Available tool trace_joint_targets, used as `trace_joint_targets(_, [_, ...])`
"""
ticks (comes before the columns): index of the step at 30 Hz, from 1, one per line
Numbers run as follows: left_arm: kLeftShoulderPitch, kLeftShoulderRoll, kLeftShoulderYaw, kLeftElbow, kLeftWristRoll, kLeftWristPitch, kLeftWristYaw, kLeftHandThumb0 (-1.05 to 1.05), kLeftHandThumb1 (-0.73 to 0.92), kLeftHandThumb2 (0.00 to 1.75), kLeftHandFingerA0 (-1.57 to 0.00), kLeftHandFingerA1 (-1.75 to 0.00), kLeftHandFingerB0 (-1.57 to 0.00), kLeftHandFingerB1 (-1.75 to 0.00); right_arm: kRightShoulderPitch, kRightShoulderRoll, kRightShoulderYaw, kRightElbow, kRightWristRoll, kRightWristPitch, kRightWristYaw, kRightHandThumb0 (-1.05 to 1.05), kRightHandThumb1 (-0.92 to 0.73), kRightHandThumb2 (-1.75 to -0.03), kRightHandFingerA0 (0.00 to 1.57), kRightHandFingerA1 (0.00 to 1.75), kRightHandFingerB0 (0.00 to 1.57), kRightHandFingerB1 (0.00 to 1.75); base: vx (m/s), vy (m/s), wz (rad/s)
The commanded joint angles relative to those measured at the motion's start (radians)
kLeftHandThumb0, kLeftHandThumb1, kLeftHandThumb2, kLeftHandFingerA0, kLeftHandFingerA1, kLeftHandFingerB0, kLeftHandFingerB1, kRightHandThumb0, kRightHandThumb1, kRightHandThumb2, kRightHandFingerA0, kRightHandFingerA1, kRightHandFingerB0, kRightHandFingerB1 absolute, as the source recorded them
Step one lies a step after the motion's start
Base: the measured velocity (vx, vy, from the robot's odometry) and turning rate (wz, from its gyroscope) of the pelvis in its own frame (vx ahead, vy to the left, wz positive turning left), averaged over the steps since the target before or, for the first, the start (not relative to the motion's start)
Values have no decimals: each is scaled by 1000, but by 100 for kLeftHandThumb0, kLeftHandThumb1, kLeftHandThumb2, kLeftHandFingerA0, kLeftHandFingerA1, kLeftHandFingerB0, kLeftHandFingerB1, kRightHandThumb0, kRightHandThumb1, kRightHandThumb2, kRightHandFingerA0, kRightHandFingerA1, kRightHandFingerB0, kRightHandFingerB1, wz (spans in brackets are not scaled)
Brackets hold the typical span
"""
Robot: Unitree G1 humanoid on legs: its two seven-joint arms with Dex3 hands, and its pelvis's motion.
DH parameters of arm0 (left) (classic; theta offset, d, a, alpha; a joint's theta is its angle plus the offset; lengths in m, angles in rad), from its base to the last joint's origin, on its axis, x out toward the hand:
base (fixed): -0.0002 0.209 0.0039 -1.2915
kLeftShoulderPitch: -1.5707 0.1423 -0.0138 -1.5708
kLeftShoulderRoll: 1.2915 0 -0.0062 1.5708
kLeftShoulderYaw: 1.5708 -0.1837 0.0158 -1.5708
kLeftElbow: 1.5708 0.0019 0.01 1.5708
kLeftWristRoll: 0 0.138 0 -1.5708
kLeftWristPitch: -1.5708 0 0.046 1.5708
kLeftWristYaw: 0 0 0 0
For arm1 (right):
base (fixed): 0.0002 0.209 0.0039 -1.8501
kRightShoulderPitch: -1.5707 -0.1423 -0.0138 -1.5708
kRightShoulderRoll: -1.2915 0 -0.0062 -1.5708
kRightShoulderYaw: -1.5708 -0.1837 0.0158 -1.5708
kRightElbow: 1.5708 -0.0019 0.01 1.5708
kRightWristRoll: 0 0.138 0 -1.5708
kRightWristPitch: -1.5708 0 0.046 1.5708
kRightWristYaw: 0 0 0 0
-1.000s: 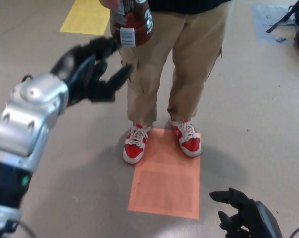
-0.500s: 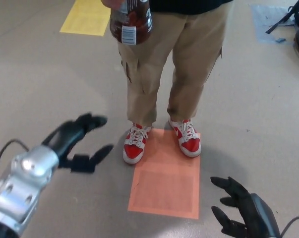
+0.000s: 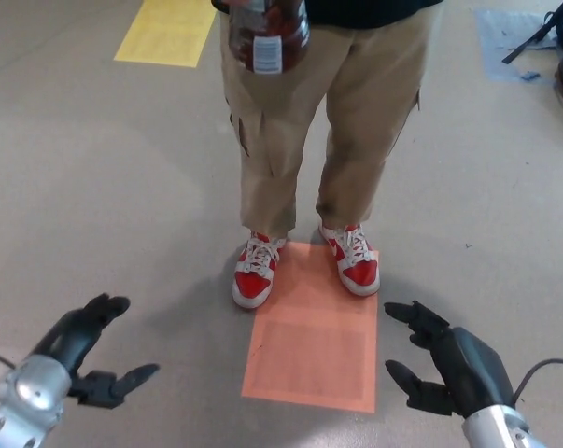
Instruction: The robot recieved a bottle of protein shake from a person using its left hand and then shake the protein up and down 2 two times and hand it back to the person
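A dark brown protein shake bottle (image 3: 267,35) with a white label is held by a person at the top of the head view, in front of tan trousers. My left hand (image 3: 87,353) is low at the bottom left, open, fingers spread, holding nothing and far below the bottle. My right hand (image 3: 440,359) is at the bottom right, also open and holding nothing.
The person (image 3: 328,112) stands facing me in red and white sneakers (image 3: 255,271), toes at the far edge of an orange floor mat (image 3: 314,345). A yellow floor patch (image 3: 164,33) lies at the top left. Dark gear (image 3: 556,37) sits at the top right.
My left arm has dropped from beside the bottle down to the bottom left, hand still open. The bottle shifted slightly right. My right hand rose a little into view.
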Motion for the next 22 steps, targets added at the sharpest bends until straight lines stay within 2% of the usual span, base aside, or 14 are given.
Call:
trace_joint_targets(1, [-13,-12,-41,267,207,-460,334,-57,46,78,-29,-47,-2,-26,-57,-53,17,34,-23,186,53,-35,-71,-61,42,42,26,34,0,0,0])
trace_joint_targets(2, [-17,-11,-45,271,212,-464,335,-59,47,78,-29,-47,-2,-26,-61,-53,14,35,-19,190,58,-35,-72,-62,41,40,24,32,0,0,0])
trace_joint_targets(3, [-31,-8,-56,282,225,-467,346,-59,47,78,-27,-46,-2,-25,-69,-50,9,35,-10,196,67,-29,-52,-99,33,58,8,48,0,0,0])
trace_joint_targets(4, [-39,-7,-61,289,234,-465,355,-59,47,78,-27,-46,-2,-25,-72,-49,5,35,-5,196,68,-29,-52,-99,33,58,8,48,0,0,0])
trace_joint_targets(5, [-48,-8,-59,298,234,-468,356,-60,46,78,-27,-46,-2,-25,-76,-49,5,34,-2,195,74,-33,-74,-62,42,40,21,32,0,0,0])
trace_joint_targets(12, [-93,-24,-42,362,216,-498,361,-58,45,77,-27,-47,-2,-23,-96,-50,-11,26,17,199,88,-28,-73,-62,45,37,18,31,0,0,0])
trace_joint_targets(13, [-98,-24,-41,365,215,-501,356,-51,56,60,-32,-37,-5,-18,-99,-50,-13,25,19,200,86,-27,-72,-62,46,37,17,31,0,0,0])
trace_joint_targets(18, [-124,-12,-81,395,262,-520,351,-55,60,60,-31,-36,-2,-16,-107,-49,-28,23,33,201,95,-23,-70,-63,47,37,18,31,0,0,0])
trace_joint_targets(20, [-128,-9,-93,407,278,-522,360,-58,63,59,-32,-34,0,-22,-108,-49,-28,22,34,207,108,-24,-72,-62,47,36,18,30,0,0,0])
trace_joint_targets(22, [-128,-11,-91,411,278,-529,369,-56,61,61,-29,-35,-2,-16,-110,-54,-23,21,28,205,115,-27,-72,-62,48,35,17,29,0,0,0])
